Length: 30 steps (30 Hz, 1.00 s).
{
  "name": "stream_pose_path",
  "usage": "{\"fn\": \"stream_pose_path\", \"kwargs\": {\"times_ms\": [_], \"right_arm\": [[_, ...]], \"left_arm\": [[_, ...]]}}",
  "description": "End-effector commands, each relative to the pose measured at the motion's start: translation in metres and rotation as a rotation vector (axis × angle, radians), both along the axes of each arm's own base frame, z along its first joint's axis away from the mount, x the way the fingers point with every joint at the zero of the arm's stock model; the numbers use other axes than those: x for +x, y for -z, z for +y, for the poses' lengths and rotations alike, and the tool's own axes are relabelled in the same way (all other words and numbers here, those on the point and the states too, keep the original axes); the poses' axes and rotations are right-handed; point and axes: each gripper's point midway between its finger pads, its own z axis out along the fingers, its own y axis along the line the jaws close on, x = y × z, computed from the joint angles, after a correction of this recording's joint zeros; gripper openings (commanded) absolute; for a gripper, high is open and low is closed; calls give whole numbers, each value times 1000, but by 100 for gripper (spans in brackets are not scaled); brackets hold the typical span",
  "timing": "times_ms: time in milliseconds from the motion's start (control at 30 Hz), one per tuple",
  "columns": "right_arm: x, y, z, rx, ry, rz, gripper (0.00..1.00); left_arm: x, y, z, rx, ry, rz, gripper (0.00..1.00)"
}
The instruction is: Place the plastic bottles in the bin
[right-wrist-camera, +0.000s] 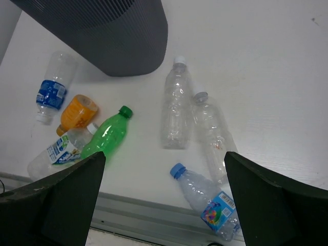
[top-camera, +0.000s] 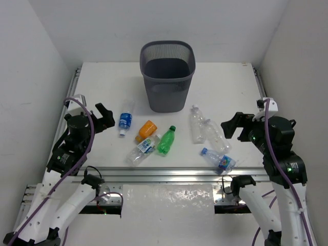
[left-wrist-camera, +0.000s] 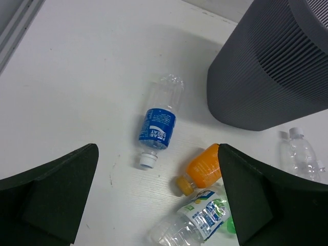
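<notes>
Both arms hover, nothing held. Left gripper [top-camera: 105, 117] and right gripper [top-camera: 231, 127] have fingers spread wide. All seven plastic bottles [top-camera: 125, 119] lie on the table [top-camera: 225, 77], none in the bin [top-camera: 168, 89], which stands far centre.

Risks, as I judge them:
- Orange bottle [top-camera: 146, 130] and green bottle [top-camera: 166, 141] lie huddled with a clear one. A closing finger may shove a neighbour.
- Blue-capped bottle [top-camera: 219, 160] sits by the near edge and could roll off.
- Crushed plastic may squirt out of a pinch.
</notes>
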Motion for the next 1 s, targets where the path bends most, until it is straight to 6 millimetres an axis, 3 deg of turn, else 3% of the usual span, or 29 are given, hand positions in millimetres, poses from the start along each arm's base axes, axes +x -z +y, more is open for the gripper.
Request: {"fn": "stream_pose_path", "kwargs": {"times_ms": [0,67,200,267,367,433,500,533,600,833,967], "right_arm": [[8,-3,-1,-6,7,-29,99],[10,2,-1,-12,5,-29,99],[18,12,19,16,-109,-56,99],[30,29,19,0,-114,-14,99],[53,67,11,-83,-94,153,99],[70,100,-7,-179,-29,311,99],[84,115,-23,-265,25,381,99],[90,136,-22,-284,9,453,99],[98,155,-21,-312,-24,498,98],[98,233,-15,-312,-77,679,86],[90,261,-24,-352,-53,748,77]], "left_arm": [[4,-15,-3,-14,17,-49,100],[4,-14,-4,-16,21,-49,100],[5,-13,-8,-22,43,-48,100],[7,-10,-13,-24,68,-43,100],[10,-8,-19,-27,95,-34,100],[10,-7,-20,-27,104,-28,100],[11,-5,-23,-29,116,-21,100],[11,-4,-23,-29,117,-18,100],[11,-5,-23,-29,119,-22,100],[16,-1,-33,-39,160,-1,100],[19,0,-35,-37,171,12,100]]}}
